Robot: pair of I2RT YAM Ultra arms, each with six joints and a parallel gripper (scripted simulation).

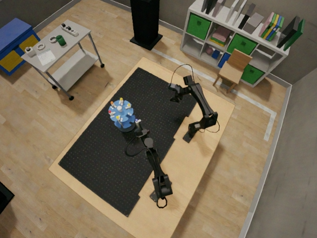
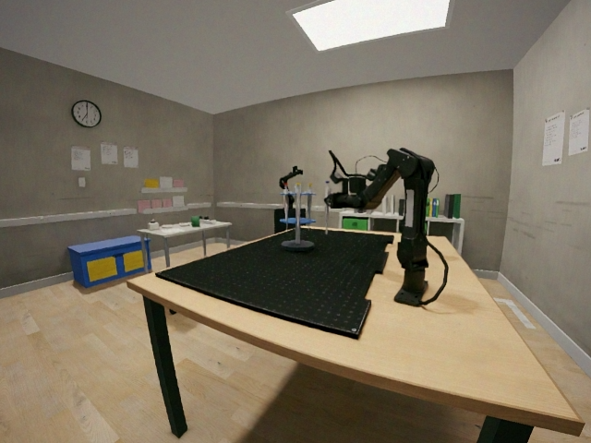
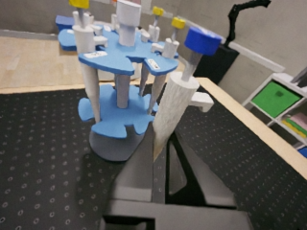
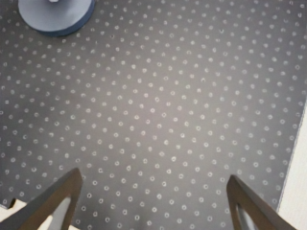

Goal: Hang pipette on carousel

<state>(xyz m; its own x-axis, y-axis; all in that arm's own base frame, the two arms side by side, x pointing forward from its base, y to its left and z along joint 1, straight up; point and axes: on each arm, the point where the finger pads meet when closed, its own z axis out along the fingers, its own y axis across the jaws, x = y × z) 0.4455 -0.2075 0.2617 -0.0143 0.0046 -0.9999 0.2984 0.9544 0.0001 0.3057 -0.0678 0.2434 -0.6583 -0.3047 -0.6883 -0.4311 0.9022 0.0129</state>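
Near the worktop's (image 1: pixel 189 174) (image 2: pixel 429 372) (image 3: pixel 43 89) (image 4: pixel 297 177) long edge opposite the arm bases, the carousel (image 1: pixel 121 111) (image 2: pixel 300 221) (image 3: pixel 122 91) (image 4: pixel 58 14) is stood. The pipette (image 1: pixel 137 120) (image 2: pixel 327 209) (image 3: pixel 173 101) is held beside it, narrowly gripped by the left fingers (image 1: pixel 138 125) (image 2: pixel 329 201); the right fingers (image 1: pixel 174 99) are spread wide. Hanging seems in hand: volumes must be matched, then hook and slot aligned.
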